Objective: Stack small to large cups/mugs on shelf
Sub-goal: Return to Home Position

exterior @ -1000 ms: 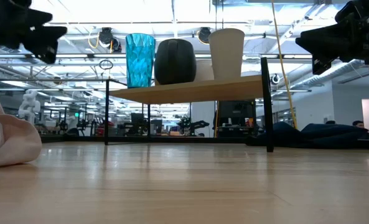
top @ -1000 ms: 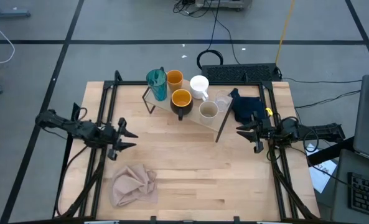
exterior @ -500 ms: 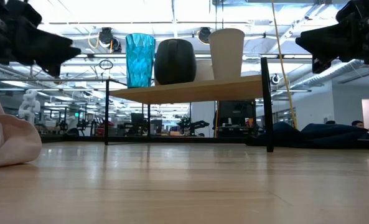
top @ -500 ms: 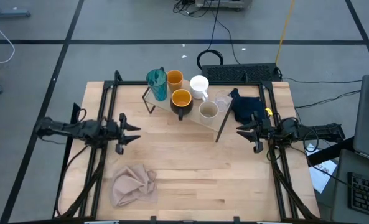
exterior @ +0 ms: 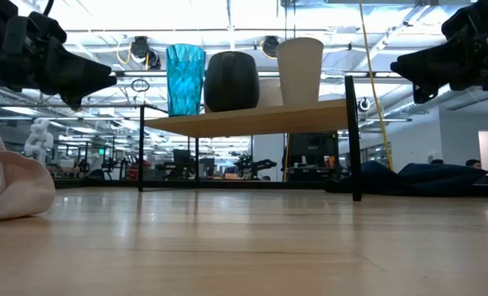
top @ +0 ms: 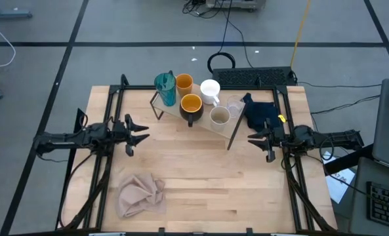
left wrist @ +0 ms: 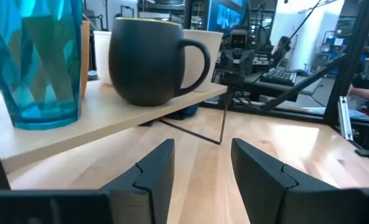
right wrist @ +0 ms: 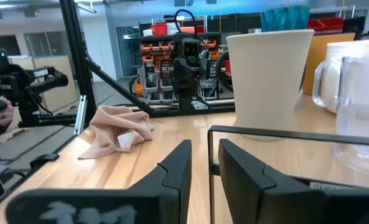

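Nearest the front edge of the large pale wooden tabletop [top: 201,177], toward its left side, lies a crumpled pink cloth [top: 142,195]. Farther in, about halfway across the table, the two dark arms reach inward from opposite sides. At the left, the left gripper [top: 142,131] hangs above the wood with its fingers partly open and nothing between them; it points toward the shelf and stands well apart from it. At the right, the right gripper [top: 254,141] has its fingers parted by only a narrow gap and also holds nothing; it hangs near the right-hand end of the shelf without touching it. Behind both grippers stands the flat light-wood shelf board on its thin black wire frame [top: 207,126], set at a slant so that its right end is closer to the front. All six vessels stand on it. Along its nearer edge are the tall teal tumbler at the left end, the round black mug with the orange inside [top: 191,105] and, to its right, the beige cup [top: 220,117]. Along the farther edge run the orange cup [top: 184,84], the white handled mug [top: 210,89] and the tiny clear glass [top: 234,108]. Just beside the shelf's right end lies a bunched navy cloth [top: 261,113]. Past the table's far edge a looped black cable [top: 220,62] rests on the grey floor.
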Tool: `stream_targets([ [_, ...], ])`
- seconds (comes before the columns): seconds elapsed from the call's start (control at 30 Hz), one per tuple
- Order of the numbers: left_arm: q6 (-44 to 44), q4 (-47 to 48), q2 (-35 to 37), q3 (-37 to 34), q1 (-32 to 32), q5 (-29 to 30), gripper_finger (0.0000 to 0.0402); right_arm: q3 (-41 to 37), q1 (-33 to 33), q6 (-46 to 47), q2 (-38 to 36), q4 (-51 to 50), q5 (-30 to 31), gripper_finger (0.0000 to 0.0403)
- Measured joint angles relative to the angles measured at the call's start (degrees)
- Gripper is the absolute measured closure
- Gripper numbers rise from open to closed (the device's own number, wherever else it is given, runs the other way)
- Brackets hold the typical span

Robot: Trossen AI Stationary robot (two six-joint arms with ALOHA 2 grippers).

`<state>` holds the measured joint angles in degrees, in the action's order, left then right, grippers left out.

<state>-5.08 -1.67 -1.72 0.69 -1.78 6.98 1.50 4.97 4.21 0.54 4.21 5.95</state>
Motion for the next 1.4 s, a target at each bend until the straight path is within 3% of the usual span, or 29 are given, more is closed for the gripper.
stream_targets([
  [0.33, -0.22, 0.07, -3.06, 0.0, -0.83, 0.26, 0.0243, 0.0, 0.0, -0.74, 0.0, 0.2, 1.15, 0.0331],
  [0.47, -0.22, -0.02, -3.24, 0.0, -0.83, 0.31, 0.0249, 0.0, -0.02, -0.79, 0.02, -0.5, 2.59, 0.0354],
  [0.6, 0.04, -0.35, -3.23, -0.06, -0.83, -1.18, 0.0293, 0.0, -0.02, -0.61, 0.0, -0.6, 2.83, 0.0396],
  [0.8, 1.04, -0.59, -3.23, -0.13, -0.83, -3.51, 0.0392, 0.0, -0.02, 0.26, 0.0, -0.72, 2.79, 0.0401],
  [1.4, 2.45, -4.13, -3.21, -0.13, -0.77, -8.15, 0.04, 0.0, 0.02, -1.29, 0.04, -2.18, 1.26, 0.0403],
])
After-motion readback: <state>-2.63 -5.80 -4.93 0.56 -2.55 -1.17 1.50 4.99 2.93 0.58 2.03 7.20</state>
